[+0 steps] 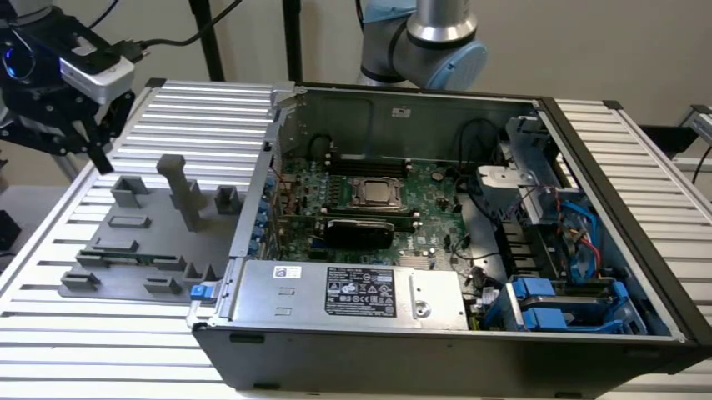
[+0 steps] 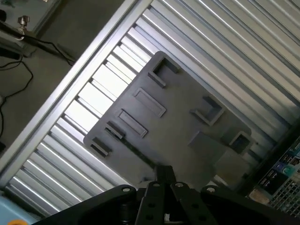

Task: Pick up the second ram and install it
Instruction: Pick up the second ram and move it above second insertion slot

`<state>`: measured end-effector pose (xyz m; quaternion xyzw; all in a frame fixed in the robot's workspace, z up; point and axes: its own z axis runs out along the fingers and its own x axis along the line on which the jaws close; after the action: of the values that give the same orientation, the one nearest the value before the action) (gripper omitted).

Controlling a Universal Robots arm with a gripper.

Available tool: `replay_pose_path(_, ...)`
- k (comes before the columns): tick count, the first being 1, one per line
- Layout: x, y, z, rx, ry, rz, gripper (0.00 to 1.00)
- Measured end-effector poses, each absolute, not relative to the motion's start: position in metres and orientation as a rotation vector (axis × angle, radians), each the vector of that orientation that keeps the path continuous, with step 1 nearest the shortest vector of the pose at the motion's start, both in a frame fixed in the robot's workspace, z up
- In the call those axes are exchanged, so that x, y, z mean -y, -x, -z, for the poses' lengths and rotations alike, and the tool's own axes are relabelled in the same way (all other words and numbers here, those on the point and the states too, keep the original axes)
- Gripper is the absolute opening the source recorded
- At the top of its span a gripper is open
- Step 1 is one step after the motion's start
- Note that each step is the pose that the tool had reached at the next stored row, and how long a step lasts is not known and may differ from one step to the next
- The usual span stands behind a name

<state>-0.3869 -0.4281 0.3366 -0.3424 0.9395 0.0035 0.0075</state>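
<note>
- While the gripper (image 1: 100,158) hangs at the upper left of the exterior view, above the far corner of the grey fixture plate (image 1: 167,243), its fingers are closed, touching nothing on the plate.
- Seen from the wrist, the gripper (image 2: 164,177) has its dark fingertips pressed together over the plate (image 2: 178,117).
- The second ram (image 1: 128,257) stands on edge on the plate, a thin green strip in the lower left of the exterior view, cradled between small grey blocks near the plate's front edge.
- It sits well apart from the gripper, with a tall grey post (image 1: 178,190) standing on the plate off to the right.
- The plate rests on a ribbed metal table (image 1: 67,333), just beside the open computer case (image 1: 445,354).
- Inside the case, at frame centre, the motherboard (image 1: 428,196) lies exposed, with the CPU socket (image 1: 376,193) in its middle.
- A black-topped card (image 1: 356,227) sits just in front of the socket.
</note>
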Motion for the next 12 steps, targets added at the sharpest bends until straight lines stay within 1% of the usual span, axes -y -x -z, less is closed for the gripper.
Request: replay_pose_path(12,0.4281,0.3870,-0.3301,-2.808,1.386,-0.014,0.11)
